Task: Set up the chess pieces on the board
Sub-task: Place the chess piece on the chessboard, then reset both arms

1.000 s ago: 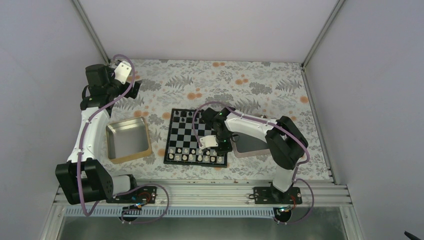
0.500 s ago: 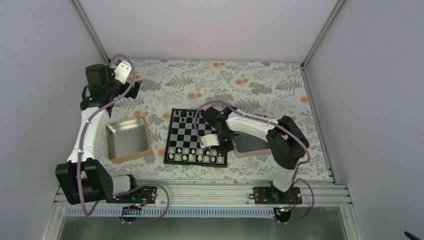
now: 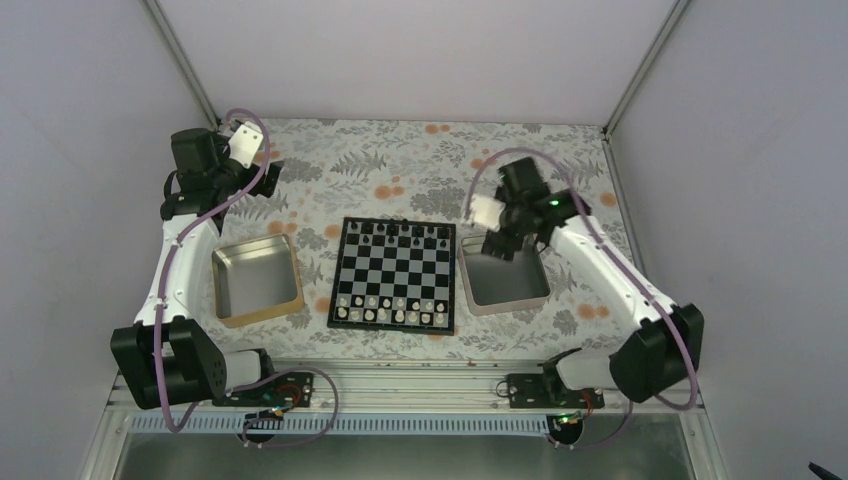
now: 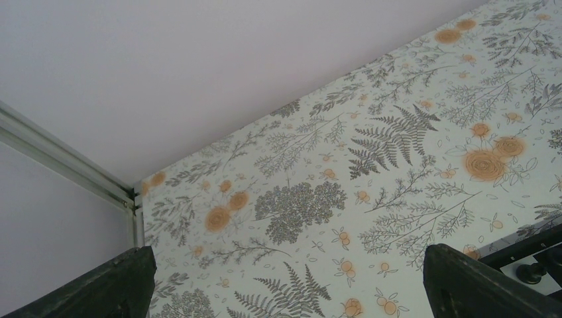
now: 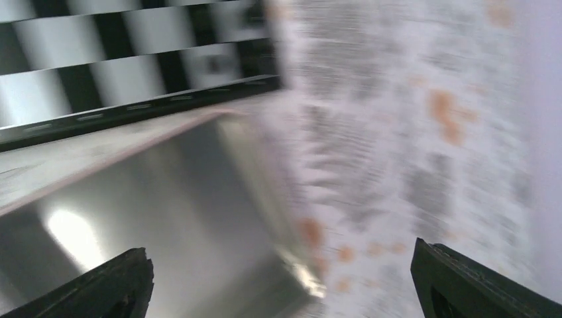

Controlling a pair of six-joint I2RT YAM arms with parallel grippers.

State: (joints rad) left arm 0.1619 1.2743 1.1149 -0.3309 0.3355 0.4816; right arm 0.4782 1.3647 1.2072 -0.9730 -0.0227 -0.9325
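The board [image 3: 395, 268] lies mid-table, its black rim [image 5: 132, 112] blurred in the right wrist view. The white chess pieces [image 3: 390, 314] stand in its two near rows, and dark pieces [image 3: 400, 231] line the far row. My right gripper [image 3: 499, 241] hangs over the far left corner of the right metal tray [image 3: 508, 300], away from the board. It is open [image 5: 285, 291] and empty, above the tray's corner [image 5: 298, 258]. My left gripper [image 3: 268, 178] is raised at the far left, also open [image 4: 285, 291] and empty, over the floral cloth.
A second metal tray [image 3: 257, 302] sits left of the board, and neither tray shows anything inside. Enclosure walls close in the table on three sides. A corner of the board [image 4: 530, 265] shows at the lower right of the left wrist view.
My right arm has swung from the board's near right squares back to the right tray's far corner, and its gripper has opened. The left arm has not moved.
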